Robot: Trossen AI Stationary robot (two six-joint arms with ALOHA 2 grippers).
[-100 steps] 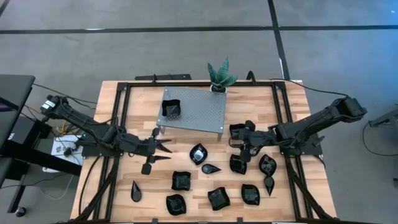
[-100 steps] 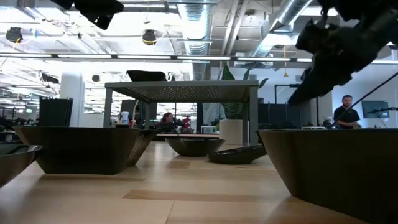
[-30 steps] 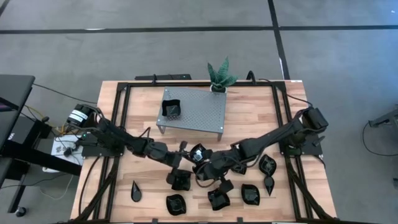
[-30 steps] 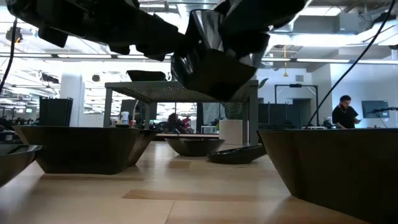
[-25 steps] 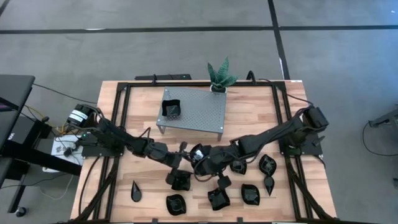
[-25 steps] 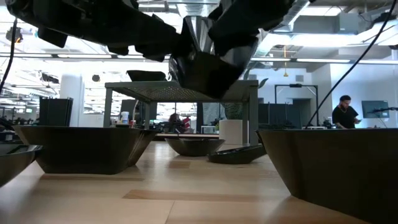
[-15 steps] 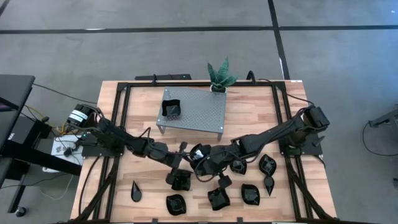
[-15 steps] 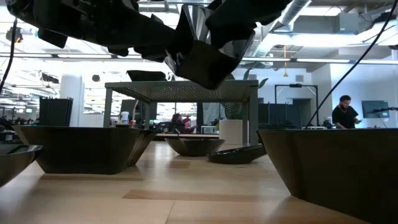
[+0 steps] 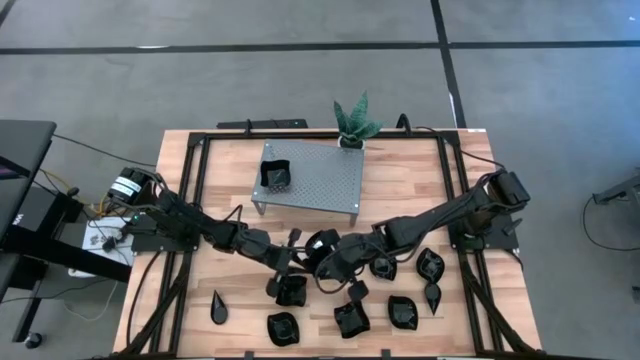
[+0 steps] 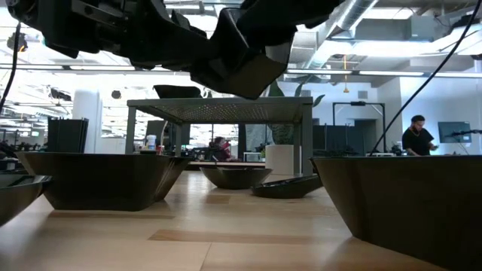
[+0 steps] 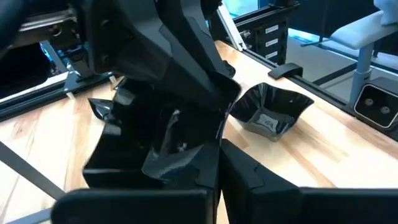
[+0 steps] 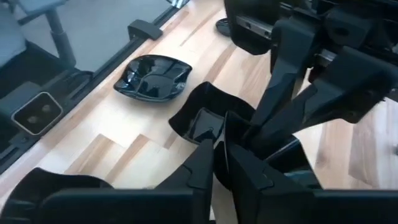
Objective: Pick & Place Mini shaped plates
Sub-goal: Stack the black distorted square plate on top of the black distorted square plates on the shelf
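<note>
The right claw holds one raised plate (image 10: 242,69) (left claw alongside, shut); one plate (image 9: 273,176) tops the rack (image 9: 326,181).

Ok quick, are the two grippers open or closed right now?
Left gripper: closed, beside a small black plate.
Right gripper: nearly closed, on that plate.

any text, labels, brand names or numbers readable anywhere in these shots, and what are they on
None can be read.
Pale label inside the plate in the left wrist view: too blurred to read.
Labels on the blue-lit cabinet behind it: too small to read.
</note>
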